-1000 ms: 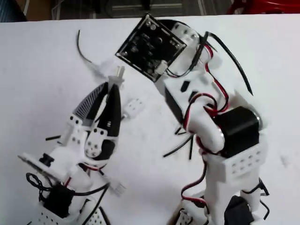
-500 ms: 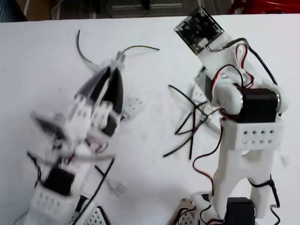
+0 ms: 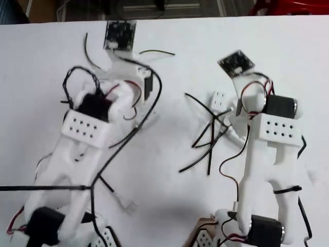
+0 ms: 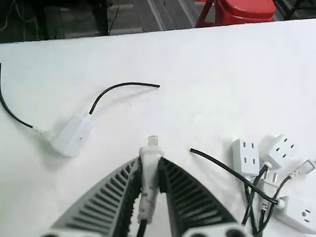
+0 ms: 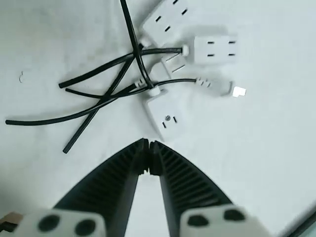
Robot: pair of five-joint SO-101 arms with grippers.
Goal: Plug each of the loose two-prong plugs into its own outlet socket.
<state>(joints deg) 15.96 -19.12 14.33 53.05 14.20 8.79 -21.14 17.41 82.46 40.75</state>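
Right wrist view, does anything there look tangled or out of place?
Yes. The black cords cross one another in a tangle beside three white outlet sockets, which lie at different angles. A loose plug lies at the edge of the tangle, not inserted in any socket.
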